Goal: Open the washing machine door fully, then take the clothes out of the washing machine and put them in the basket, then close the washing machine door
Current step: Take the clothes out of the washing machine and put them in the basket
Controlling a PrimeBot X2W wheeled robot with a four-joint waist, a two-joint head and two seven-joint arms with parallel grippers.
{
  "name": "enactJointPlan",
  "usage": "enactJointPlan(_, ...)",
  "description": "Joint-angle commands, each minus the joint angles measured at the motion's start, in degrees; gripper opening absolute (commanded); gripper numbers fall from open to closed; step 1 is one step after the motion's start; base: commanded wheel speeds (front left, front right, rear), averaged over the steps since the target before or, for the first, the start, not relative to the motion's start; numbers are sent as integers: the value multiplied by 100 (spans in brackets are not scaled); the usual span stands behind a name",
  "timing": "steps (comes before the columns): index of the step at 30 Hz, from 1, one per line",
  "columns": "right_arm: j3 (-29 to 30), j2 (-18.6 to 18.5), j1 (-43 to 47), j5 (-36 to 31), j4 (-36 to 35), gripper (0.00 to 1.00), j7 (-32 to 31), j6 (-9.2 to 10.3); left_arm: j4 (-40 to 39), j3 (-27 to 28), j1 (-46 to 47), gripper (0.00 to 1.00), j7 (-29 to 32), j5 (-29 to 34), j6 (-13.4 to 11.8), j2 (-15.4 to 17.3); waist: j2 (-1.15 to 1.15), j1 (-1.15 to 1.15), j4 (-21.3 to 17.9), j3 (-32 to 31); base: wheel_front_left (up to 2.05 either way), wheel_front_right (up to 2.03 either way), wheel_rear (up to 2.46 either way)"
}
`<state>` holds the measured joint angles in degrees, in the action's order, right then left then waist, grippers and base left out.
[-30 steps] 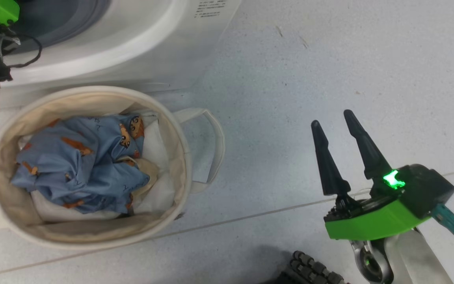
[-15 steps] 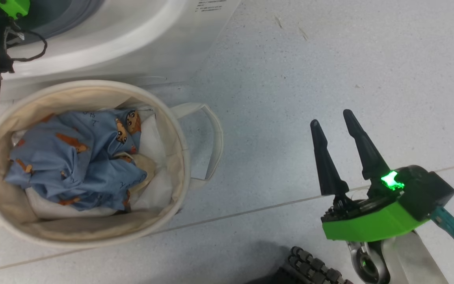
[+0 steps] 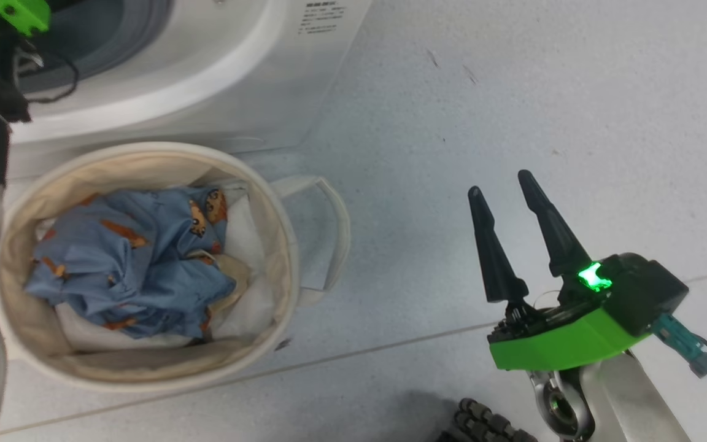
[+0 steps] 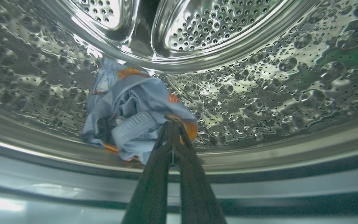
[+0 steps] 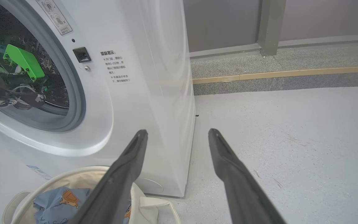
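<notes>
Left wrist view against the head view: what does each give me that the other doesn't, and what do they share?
Left wrist view: the steel drum from inside, with blue printed clothes lying at its bottom and the left gripper shut on a fold of them.
Head view: the basket on the floor, holding another blue printed garment over a white sheet, and the right gripper open above the floor.
Shared: the washing machine, its grey seal visible in both.
</notes>
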<state>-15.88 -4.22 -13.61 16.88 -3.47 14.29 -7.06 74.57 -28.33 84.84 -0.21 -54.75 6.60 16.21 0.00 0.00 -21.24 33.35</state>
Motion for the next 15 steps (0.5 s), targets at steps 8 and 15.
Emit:
enactJointPlan(8, -177, -150, -53, 128, 34, 100, 63, -43, -121, -141, -677, 0, -575, 31, 76, -104, 0, 0, 501, -581, 0, 0, 0)
enactJointPlan(15, -204, -248, -24, 193, 136, 100, 29, -43, -285, -390, -1221, 0, -896, 103, 87, -225, 0, 0, 871, -906, 0, 0, 0)
